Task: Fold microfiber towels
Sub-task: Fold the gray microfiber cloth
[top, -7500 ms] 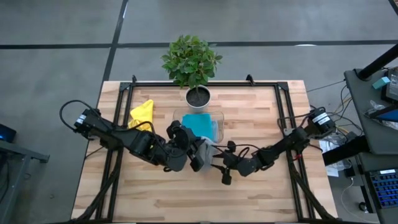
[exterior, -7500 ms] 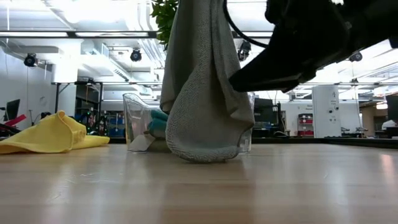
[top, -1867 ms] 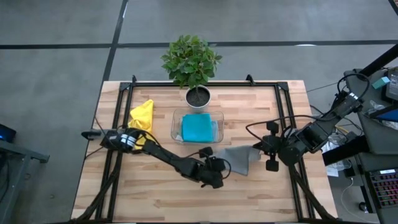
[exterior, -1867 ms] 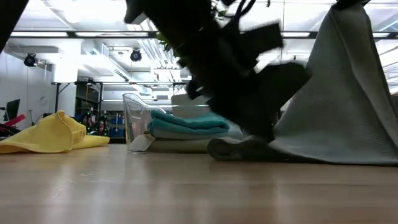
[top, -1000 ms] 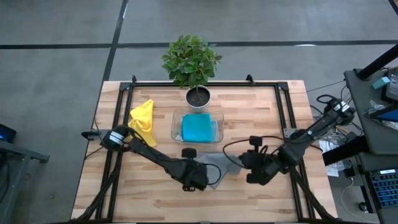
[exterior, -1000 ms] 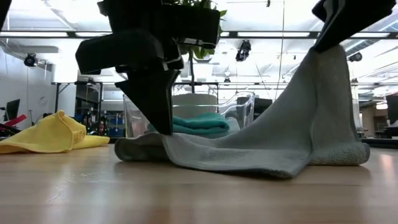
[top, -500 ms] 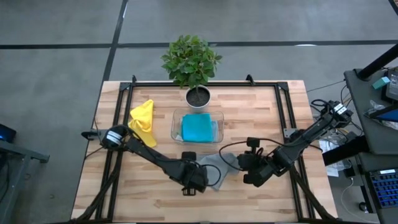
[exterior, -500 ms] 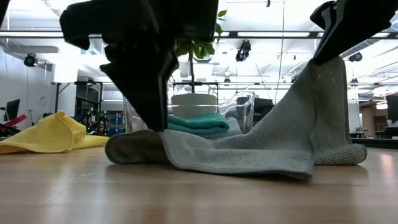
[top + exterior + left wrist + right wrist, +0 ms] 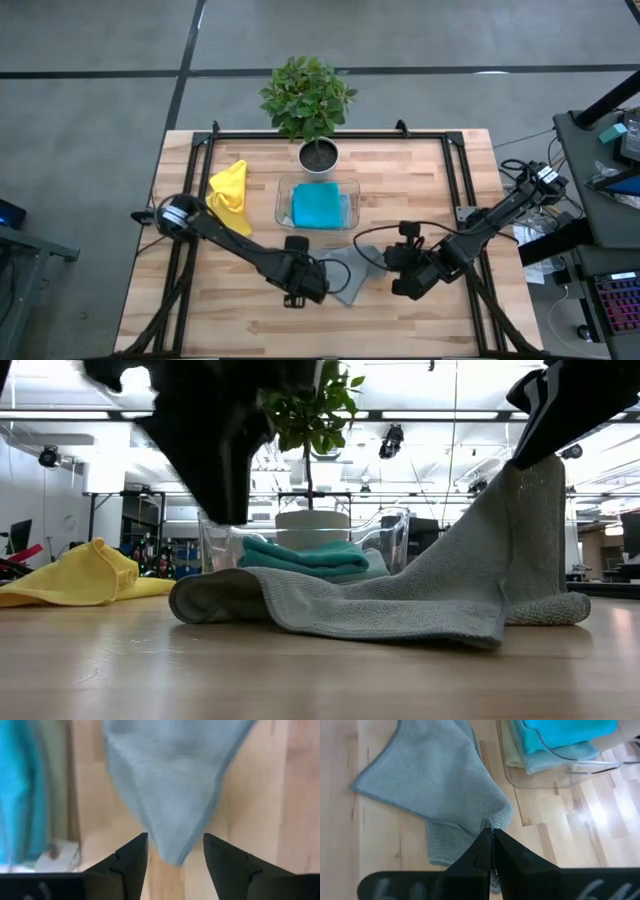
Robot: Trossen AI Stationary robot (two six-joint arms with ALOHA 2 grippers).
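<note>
A grey microfiber towel (image 9: 349, 273) lies partly spread on the wooden table in front of the clear tray (image 9: 283, 187). Its left end (image 9: 215, 600) rests on the wood, and its right part rises like a tent. My left gripper (image 9: 175, 857) hovers open just above that left end (image 9: 172, 845), touching nothing. My right gripper (image 9: 492, 837) is shut on the raised part. A teal towel (image 9: 318, 204) lies folded in the tray. A crumpled yellow towel (image 9: 228, 188) lies at the far left. My right gripper pinches a bunched-up part of the grey towel (image 9: 489, 822) between its two shut fingers, coming from above. That part is lifted (image 9: 525, 475). The cloth slopes down from it toward the table's left, and its lower parts rest on the wood.
A potted plant (image 9: 308, 98) stands at the far edge behind the tray. Black frame rails (image 9: 455, 190) run along the table's left, right and far sides. Bare wood lies toward the near edge (image 9: 330, 335).
My left gripper has opened and let go of the grey towel's left end, then risen clear of it and drifted a little toward the table's left. That end now lies on the wood. The right part stays held up.
</note>
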